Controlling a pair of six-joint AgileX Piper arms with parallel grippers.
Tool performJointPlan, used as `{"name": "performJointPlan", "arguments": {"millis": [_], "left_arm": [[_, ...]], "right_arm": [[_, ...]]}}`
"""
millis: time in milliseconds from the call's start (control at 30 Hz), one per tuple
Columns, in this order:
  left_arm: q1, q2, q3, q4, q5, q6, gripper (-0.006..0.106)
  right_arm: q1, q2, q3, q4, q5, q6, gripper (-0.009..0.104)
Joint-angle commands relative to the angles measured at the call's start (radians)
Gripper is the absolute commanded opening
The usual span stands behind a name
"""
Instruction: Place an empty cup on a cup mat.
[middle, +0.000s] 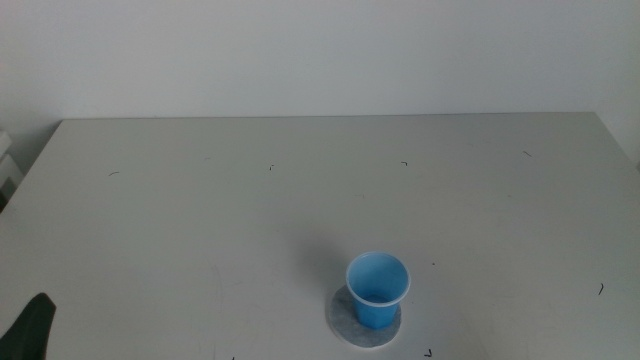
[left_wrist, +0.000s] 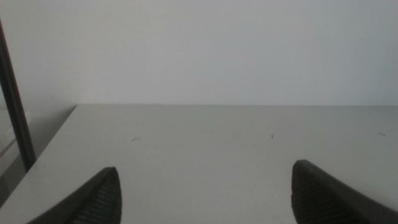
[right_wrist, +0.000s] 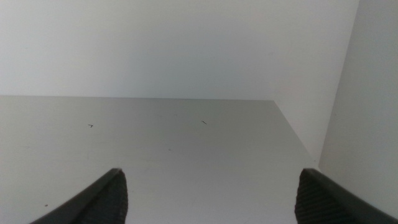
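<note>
Cup (middle: 378, 288): blue, upright, empty, seated on the grey mat (middle: 340, 318), well apart from both grippers. Left gripper (left_wrist: 205, 193) and right gripper (right_wrist: 211, 193): jaws spread wide, nothing held, table (middle: 200, 200) ahead. Placement is judged complete; no further move appears to be required.

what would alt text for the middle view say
A small blue cup stands upright and empty on a round grey mat near the front of a plain pale table. No gripper touches it; only the left gripper shows, dark at the bottom left corner.
</note>
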Motion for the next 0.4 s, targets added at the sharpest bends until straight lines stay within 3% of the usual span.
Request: {"name": "performJointPlan", "arguments": {"millis": [0,200,367], "left_arm": [[0.002,-0.04,0.054,-0.016,-0.147,-0.001,0.105],[0.002,-0.084,0.055,0.125,-0.082,0.128,0.105],[0.002,-0.084,0.055,0.13,-0.082,0.119,0.105]], "right_arm": [[0.004,-0.026,-0.008,-0.014,-0.073,-0.005,0.094],[0.003,-0.026,-0.008,-0.014,-0.073,-0.005,0.094],[0.003,-0.026,-0.008,-0.014,-0.073,-0.005,0.094]]}}
